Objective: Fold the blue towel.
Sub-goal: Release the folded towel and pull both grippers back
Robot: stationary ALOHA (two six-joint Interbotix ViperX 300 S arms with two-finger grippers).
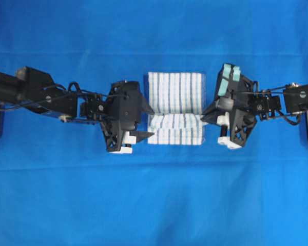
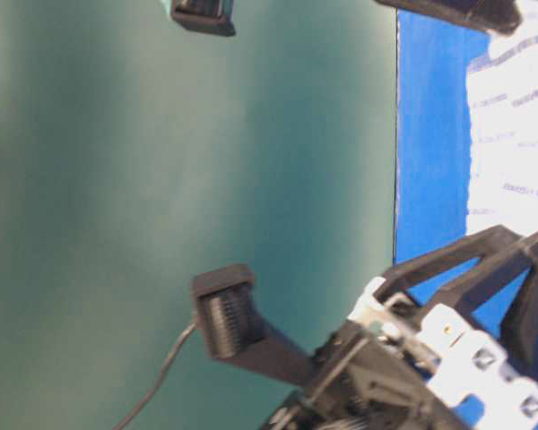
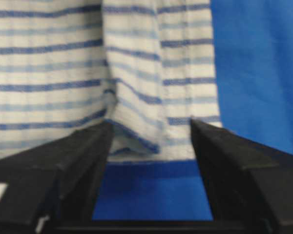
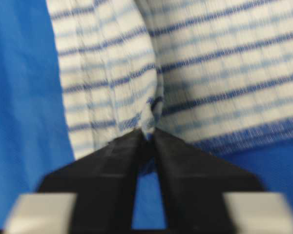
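The towel [image 1: 175, 107] is lying on the middle of the sheet [image 1: 154, 200], its near part doubled over. The left gripper [image 1: 142, 123] is sitting at its left edge, the right gripper [image 1: 211, 115] at its right edge.

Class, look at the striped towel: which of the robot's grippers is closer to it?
Right. The right gripper pinches the striped towel's edge fold; the left gripper stands open around the opposite edge, not gripping.
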